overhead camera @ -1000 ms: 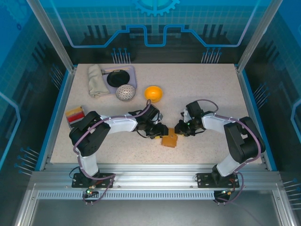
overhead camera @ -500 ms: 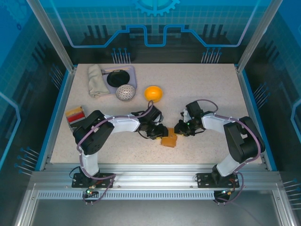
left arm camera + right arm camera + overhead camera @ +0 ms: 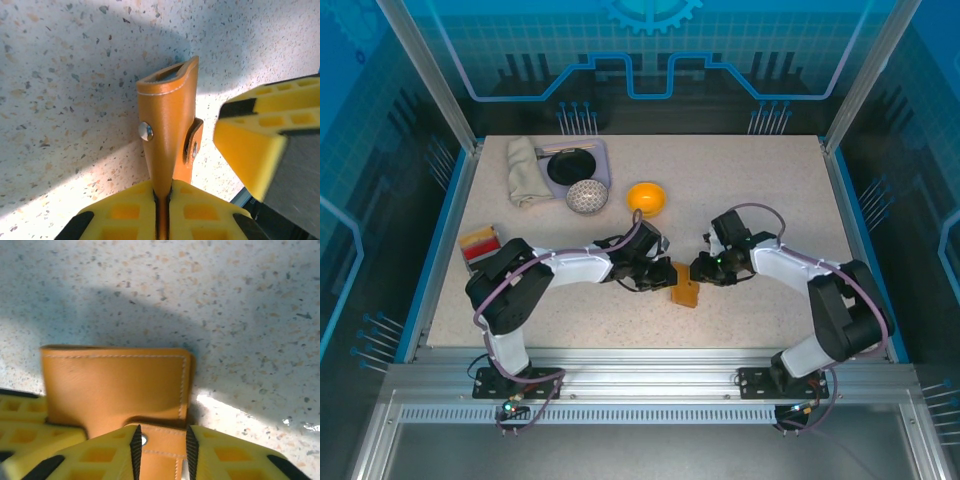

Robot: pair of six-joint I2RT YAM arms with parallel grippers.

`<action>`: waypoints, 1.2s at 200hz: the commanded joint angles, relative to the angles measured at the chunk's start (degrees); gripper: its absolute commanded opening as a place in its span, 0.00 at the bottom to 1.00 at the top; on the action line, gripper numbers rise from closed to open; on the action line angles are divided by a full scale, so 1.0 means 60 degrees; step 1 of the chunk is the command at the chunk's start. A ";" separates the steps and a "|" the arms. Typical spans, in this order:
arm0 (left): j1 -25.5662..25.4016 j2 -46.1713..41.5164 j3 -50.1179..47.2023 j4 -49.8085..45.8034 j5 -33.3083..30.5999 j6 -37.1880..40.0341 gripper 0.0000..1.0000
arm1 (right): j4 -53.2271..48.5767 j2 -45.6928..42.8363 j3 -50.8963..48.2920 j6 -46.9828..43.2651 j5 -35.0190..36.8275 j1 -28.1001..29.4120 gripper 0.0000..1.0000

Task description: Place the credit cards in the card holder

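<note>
One tan card holder (image 3: 169, 107), silver snap (image 3: 146, 131)

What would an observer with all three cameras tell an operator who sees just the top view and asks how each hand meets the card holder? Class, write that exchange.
Operator: From above, the left hand meets the card holder. Is it gripping?
Observer: Yes. The left wrist view shows it shut on the holder, pressing both leaves together.
Operator: And the right hand?
Observer: Its wrist view shows it open, with the holder's snap tab lying in the gap.
</note>
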 commanded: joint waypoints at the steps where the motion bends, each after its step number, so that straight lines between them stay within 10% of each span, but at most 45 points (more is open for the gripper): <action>1: -0.0064 -0.0213 -0.0180 0.0364 0.0025 -0.0268 0.07 | -0.0439 -0.0259 0.0182 0.0054 0.0278 0.0281 0.34; 77: -0.0060 -0.0272 -0.0292 0.0723 0.0212 -0.0425 0.07 | -0.0002 0.0671 0.0311 0.0262 0.0448 0.1071 0.46; 138: -0.0012 -0.0691 -0.0512 0.0569 -0.0047 -0.0380 0.03 | -0.2278 0.1009 0.0607 0.0656 0.5029 0.1636 0.27; 240: 0.0053 -0.0634 -0.1468 0.0609 -0.0043 -0.0304 0.02 | -0.1868 0.0794 0.0196 0.0238 0.4096 0.0601 0.16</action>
